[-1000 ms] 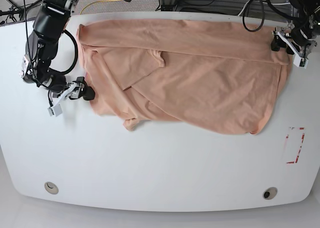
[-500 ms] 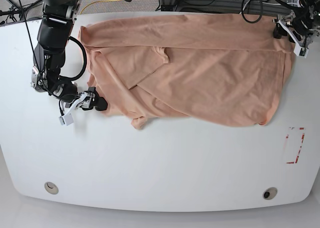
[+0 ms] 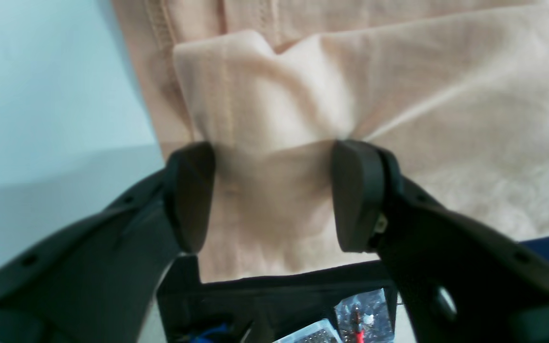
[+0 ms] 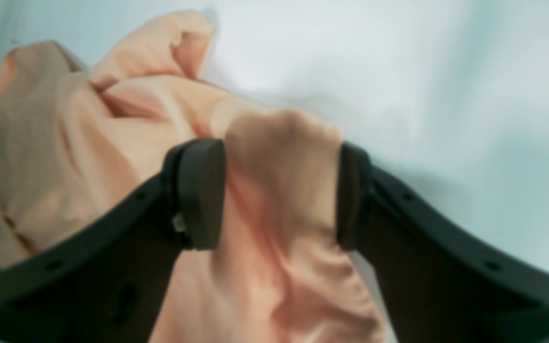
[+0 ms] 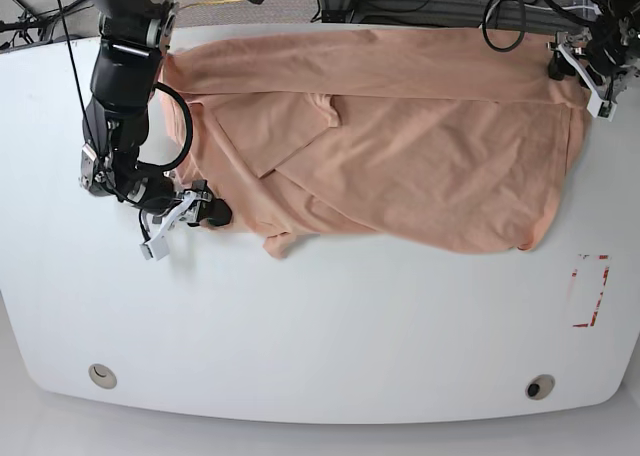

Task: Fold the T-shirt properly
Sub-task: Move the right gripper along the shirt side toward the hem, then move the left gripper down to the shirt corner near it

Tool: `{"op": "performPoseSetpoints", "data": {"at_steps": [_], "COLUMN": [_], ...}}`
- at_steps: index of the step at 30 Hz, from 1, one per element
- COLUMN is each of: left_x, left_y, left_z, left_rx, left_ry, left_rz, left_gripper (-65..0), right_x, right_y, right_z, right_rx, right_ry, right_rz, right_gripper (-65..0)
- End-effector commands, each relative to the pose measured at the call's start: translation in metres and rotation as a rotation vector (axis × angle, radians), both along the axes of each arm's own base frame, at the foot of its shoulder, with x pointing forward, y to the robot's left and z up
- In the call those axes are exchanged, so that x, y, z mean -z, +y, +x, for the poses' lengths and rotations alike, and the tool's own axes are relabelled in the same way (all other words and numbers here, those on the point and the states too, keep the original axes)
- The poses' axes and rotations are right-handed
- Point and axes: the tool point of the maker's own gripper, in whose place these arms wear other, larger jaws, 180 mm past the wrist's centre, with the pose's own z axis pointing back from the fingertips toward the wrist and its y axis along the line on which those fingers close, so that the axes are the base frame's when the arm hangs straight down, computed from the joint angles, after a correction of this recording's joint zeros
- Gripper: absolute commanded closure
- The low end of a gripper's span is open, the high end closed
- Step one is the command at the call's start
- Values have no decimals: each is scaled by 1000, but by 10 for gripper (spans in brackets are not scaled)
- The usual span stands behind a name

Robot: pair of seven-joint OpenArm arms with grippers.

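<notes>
The peach-pink T-shirt (image 5: 400,146) lies spread and creased over the far half of the white table (image 5: 320,336), with one sleeve folded inward near its left side. My right gripper (image 5: 205,214) sits at the shirt's near-left edge. In the right wrist view its pads are closing around a bunched ridge of the T-shirt (image 4: 65,143), right gripper (image 4: 281,190). My left gripper (image 5: 572,71) is at the far-right corner. In the left wrist view the hemmed T-shirt (image 3: 398,95) corner spans between the pads of the left gripper (image 3: 273,190), with creases running to one pad.
A red-outlined rectangle mark (image 5: 590,291) is on the table at the right. Two round holes (image 5: 102,375) (image 5: 540,386) sit near the front edge. Cables (image 5: 440,1) and frame parts crowd the space behind the far edge.
My right arm moved rightward and nearer to the shirt's near-left edge, and its jaws narrowed around the cloth. The shirt slid right and away. My left gripper shifted slightly farther back.
</notes>
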Motion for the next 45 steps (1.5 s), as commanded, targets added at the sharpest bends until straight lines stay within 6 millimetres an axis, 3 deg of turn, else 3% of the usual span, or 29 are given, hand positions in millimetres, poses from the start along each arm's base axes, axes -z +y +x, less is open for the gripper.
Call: {"op": "performPoseSetpoints", "data": {"at_steps": [1, 3, 5, 9, 10, 13, 18, 20, 27, 34, 39, 45], "left_x": [10, 9, 8, 5, 5, 4, 1, -8, -69, -103, -106, -91], "left_y": [8, 9, 8, 10, 10, 10, 10, 11, 16, 19, 18, -10], "left_z": [-21, -20, -15, -8, -8, -4, 2, 10, 59, 106, 149, 204], "left_rx": [-8, -10, -7, -10, -10, -11, -12, -5, -8, -26, -64, -25], "left_ry": [101, 98, 87, 70, 70, 61, 44, 11, -173, -290, -354, -374], "left_rz": [40, 41, 39, 43, 43, 43, 43, 61, 164, 182, 95, -64], "left_gripper": [-365, -365, -365, -365, -365, -365, -365, -365, -365, -367, -371, -414], "right_x": [-15, -18, -20, -19, -19, -20, -23, -23, -25, -25, -24, -22], "right_y": [0, -2, -2, -6, -7, -9, -30, -33, -43, -41, -40, -39], "right_z": [15, 20, 24, 25, 25, 25, 24, 24, 23, 24, 22, 21], "right_rx": [2, 1, 2, 0, 1, 2, 13, 15, 20, 18, 18, 18], "right_ry": [-49, -59, -69, -67, -68, -69, -69, -69, -71, -72, -70, -64], "right_rz": [-12, -31, -48, -73, -75, -80, -122, -127, -147, -146, -139, -137], "right_gripper": [-319, -300, -230, -22, 0, 0, 0, 0, 0, 0, 0, 0]}}
